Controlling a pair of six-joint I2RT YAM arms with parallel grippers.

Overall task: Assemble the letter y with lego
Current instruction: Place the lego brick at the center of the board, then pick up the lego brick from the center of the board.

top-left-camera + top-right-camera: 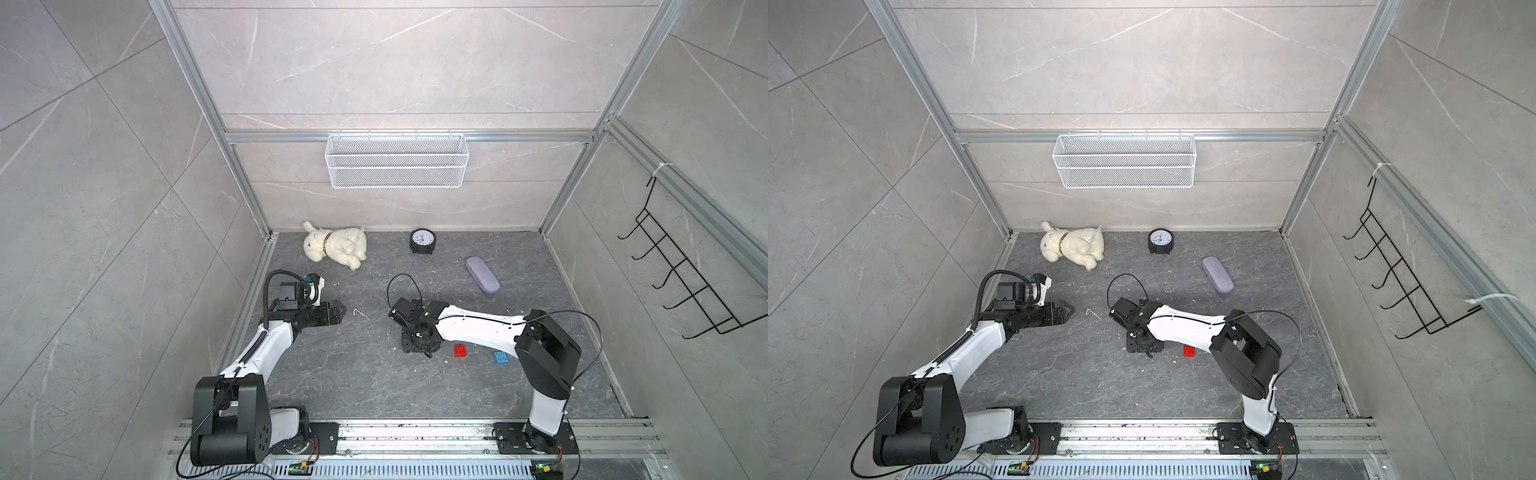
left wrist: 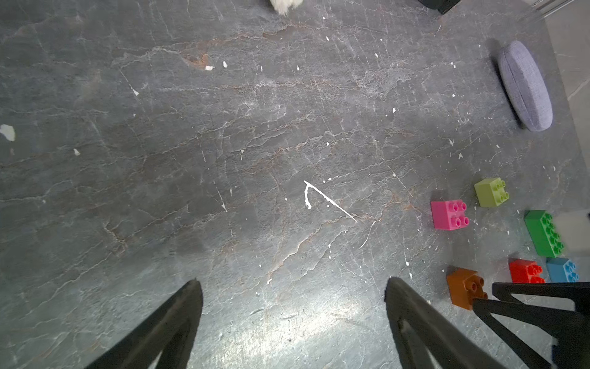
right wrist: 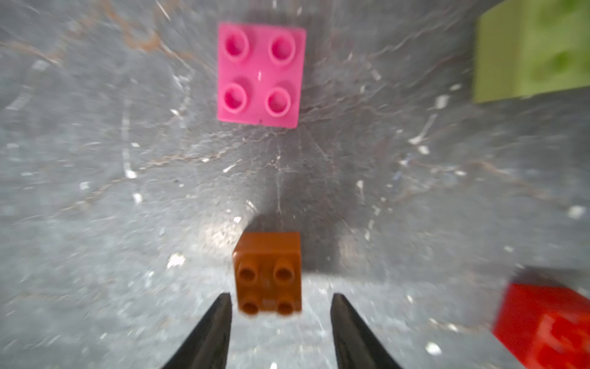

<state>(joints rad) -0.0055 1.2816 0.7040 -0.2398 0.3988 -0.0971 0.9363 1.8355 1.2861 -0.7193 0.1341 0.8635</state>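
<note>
Right wrist: right fingers [image 3: 207, 335] downward, apart; flanking orange brick [image 3: 268, 271]

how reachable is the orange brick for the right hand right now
Likely yes: the right hand hangs right over the orange brick, fingers apart on either side with small gaps, nothing between. The pink brick lies clear of it.

No legible text, label or brand anywhere; small round black alarm clock with white dial [image 1: 423, 241] [image 1: 1160, 241] by back wall: dial numerals too small to read
</note>
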